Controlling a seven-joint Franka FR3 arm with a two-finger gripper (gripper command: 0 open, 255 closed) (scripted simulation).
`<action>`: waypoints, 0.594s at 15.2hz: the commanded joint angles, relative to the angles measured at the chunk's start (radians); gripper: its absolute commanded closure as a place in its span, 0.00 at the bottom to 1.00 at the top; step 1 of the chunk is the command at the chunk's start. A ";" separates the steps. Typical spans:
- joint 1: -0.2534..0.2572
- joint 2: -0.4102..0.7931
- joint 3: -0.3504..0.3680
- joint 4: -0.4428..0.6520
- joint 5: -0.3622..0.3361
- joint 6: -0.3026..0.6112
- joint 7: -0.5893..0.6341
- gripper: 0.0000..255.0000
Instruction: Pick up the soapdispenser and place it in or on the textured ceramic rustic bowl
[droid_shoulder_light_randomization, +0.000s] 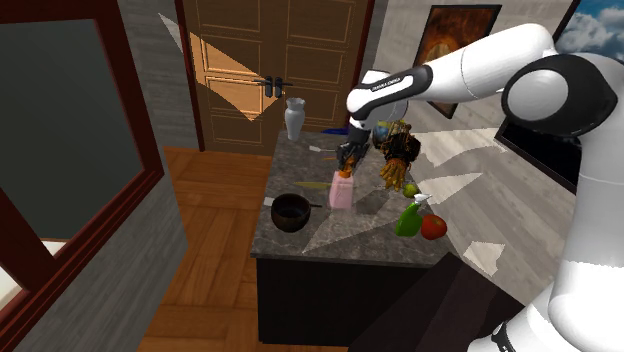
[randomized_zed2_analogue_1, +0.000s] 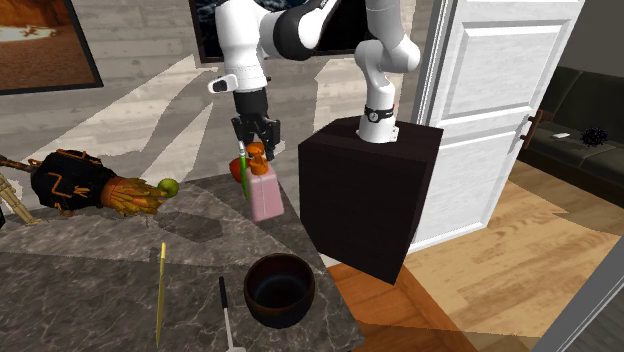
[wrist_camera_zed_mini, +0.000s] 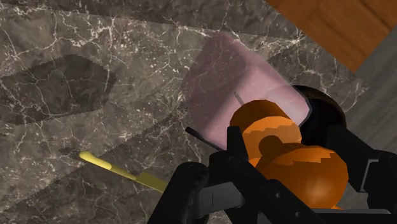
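pink soap dispenser: held above table, orange pump between jaws
jaws: closed on pump, holding it
dark bowl: near; risk of slipping off round pump, tipping it

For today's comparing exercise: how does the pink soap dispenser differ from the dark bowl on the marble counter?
The soap dispenser is pink with an orange pump; the bowl is dark brown all over. The soap dispenser is tall and narrow; the bowl is low, wide and open-topped. The gripper is right at the soap dispenser's top; the bowl stands apart from it. Only the bowl stands on the marble counter; the soap dispenser is held above it.
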 joint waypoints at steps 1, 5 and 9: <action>0.000 -0.013 -0.001 0.007 -0.003 -0.021 0.003 1.00; 0.011 -0.013 0.002 0.054 -0.009 -0.064 0.027 1.00; 0.052 0.053 0.017 0.214 -0.021 -0.150 0.102 1.00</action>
